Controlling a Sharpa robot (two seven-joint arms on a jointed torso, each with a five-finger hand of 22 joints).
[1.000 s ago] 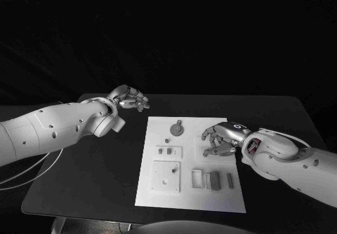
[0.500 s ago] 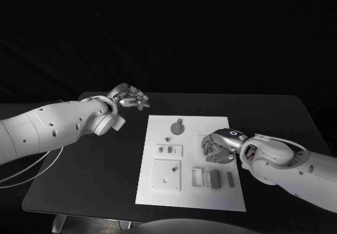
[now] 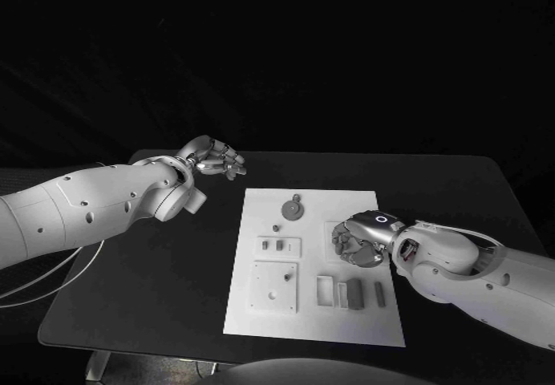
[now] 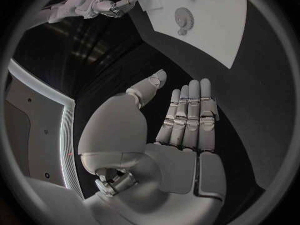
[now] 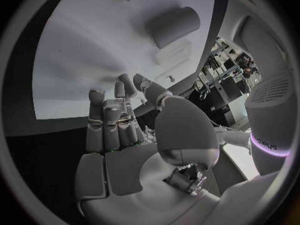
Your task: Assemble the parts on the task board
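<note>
since a second ago the right hand [image 3: 361, 243] has drawn nearer its arm, fingers curled over the board [image 3: 314, 329], perhaps on a part; grip unclear. left hand [image 3: 212, 159] hovers empty, fingers apart. next: seat a part.

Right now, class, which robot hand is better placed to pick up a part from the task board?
Probably the right robot hand: it hangs over the task board, beside the parts. The left robot hand is off the board, over bare table.
</note>
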